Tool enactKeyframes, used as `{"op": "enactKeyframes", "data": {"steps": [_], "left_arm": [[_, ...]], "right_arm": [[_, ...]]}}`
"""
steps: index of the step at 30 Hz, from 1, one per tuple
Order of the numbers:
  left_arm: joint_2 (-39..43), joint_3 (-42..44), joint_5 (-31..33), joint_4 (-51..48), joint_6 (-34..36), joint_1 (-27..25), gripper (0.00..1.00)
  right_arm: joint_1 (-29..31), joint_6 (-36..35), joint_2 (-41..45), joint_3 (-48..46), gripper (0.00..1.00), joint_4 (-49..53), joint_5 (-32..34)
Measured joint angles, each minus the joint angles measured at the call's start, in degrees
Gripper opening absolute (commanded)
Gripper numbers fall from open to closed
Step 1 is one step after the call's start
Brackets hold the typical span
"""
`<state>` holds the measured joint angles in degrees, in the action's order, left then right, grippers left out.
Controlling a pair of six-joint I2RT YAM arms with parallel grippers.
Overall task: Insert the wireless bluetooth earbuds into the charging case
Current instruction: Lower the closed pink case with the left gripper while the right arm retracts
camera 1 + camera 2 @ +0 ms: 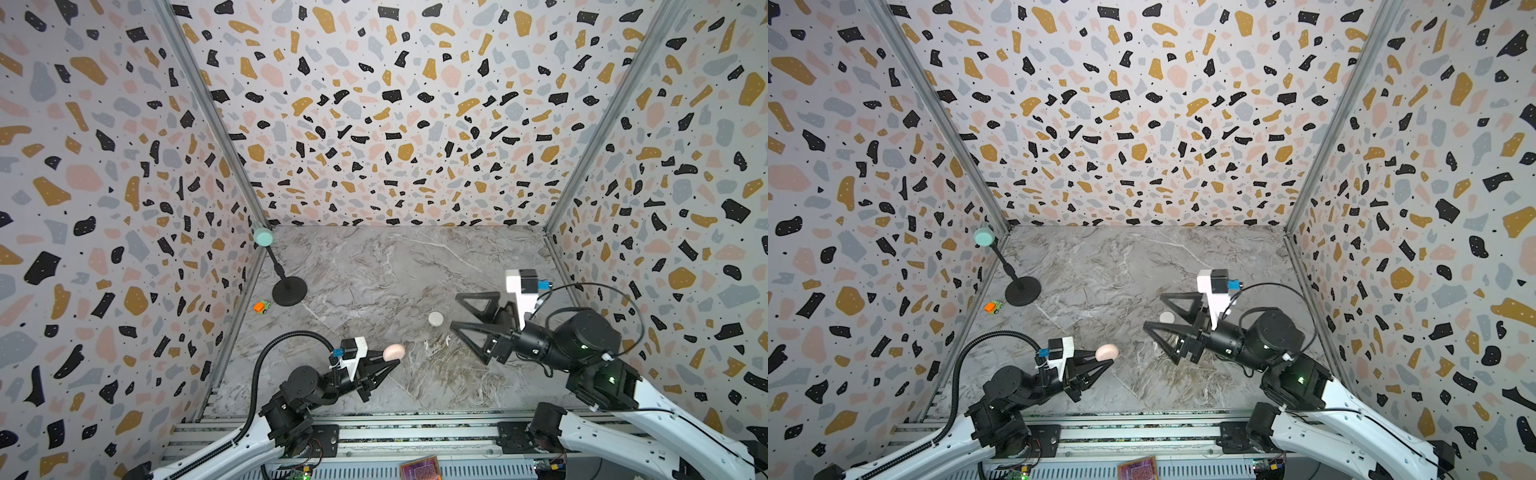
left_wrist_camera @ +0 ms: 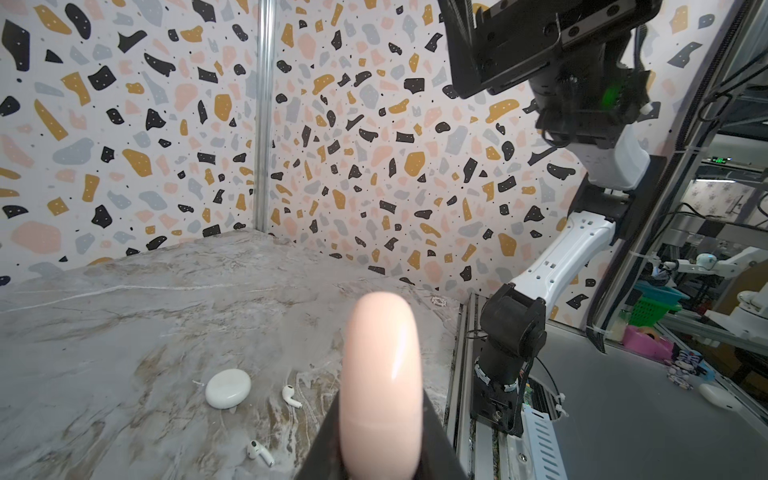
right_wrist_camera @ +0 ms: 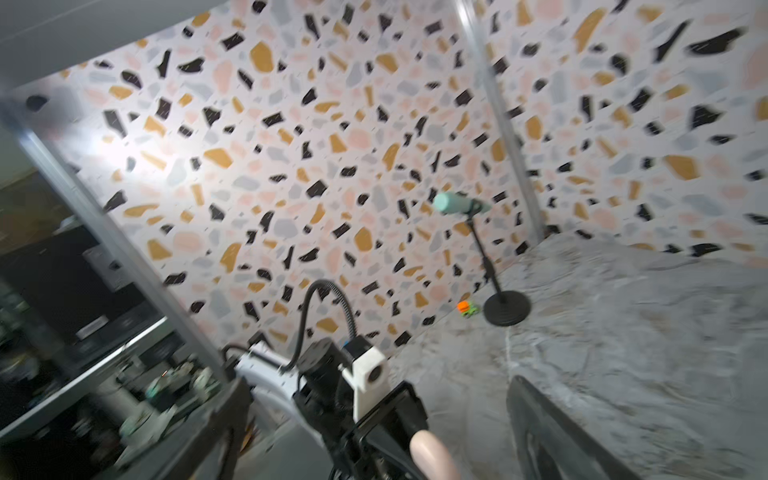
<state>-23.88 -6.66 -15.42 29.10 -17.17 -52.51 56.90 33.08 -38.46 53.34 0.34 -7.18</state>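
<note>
Evidently barely begun: no earbud is seated, and both cases look shut.

Relative to the white case (image 1: 435, 319): to its left, the left gripper (image 1: 390, 360) is clamped on the pink case (image 1: 393, 352). Just nearside, the earbuds (image 2: 291, 395) lie loose on the table (image 1: 374, 266). To its right, the right gripper (image 1: 454, 310) hangs with jaws wide apart, empty. Count: two cases, two earbuds visible. Outstanding, by my judgement: opening a case and seating each earbud.

Left gripper (image 1: 392, 358) and right gripper (image 1: 454, 310): black triangular open-frame fingers (image 1: 482, 327). Behind the fingers, white camera blocks (image 1: 515, 286) with blue connectors (image 1: 543, 284). Arms: white shells (image 1: 648, 440), black joints (image 1: 586, 332). Left arm (image 1: 305, 384) carries black corrugated hose (image 1: 255, 382); right arm (image 1: 602, 386), thin black cable (image 1: 598, 285).
</note>
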Motion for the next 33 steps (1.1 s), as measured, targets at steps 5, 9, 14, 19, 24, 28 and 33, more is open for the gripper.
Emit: {"op": "enactKeyframes", "data": {"steps": [5, 9, 14, 19, 24, 28, 33], "left_arm": [[-7.85, -9.92, 5.66, -8.76, -5.11, 0.0, 0.0], [-16.85, -21.07, 10.27, -15.76, -10.64, 0.0, 0.0], [-27.06, -27.08, 11.96, -19.61, -15.82, 1.7, 0.0], [-34.88, -27.1, 11.65, -21.0, -18.43, 7.5, 0.0], [-44.3, -28.33, 10.05, -19.41, -19.28, 12.39, 0.0], [-52.09, -30.86, 7.69, -17.31, -18.99, 13.9, 0.0], [-59.98, -33.27, 4.24, -15.34, -18.43, 16.61, 0.0]], "right_arm": [[-1.44, 0.94, -0.52, 0.57, 0.97, 9.4, 14.67], [-2.71, 1.33, -2.01, -1.6, 0.97, 13.92, 19.65], [-4.46, 1.36, -2.67, -4.44, 0.98, 17.09, 21.92], [-6.01, 1.33, -2.25, -5.88, 0.97, 17.79, 22.14], [-6.97, 1.36, -1.64, -7.93, 0.97, 17.81, 21.92], [-7.67, 1.36, -1.62, -9.38, 0.97, 17.75, 21.46], [-8.68, 1.36, -1.62, -11.06, 0.97, 17.57, 20.09]]}}
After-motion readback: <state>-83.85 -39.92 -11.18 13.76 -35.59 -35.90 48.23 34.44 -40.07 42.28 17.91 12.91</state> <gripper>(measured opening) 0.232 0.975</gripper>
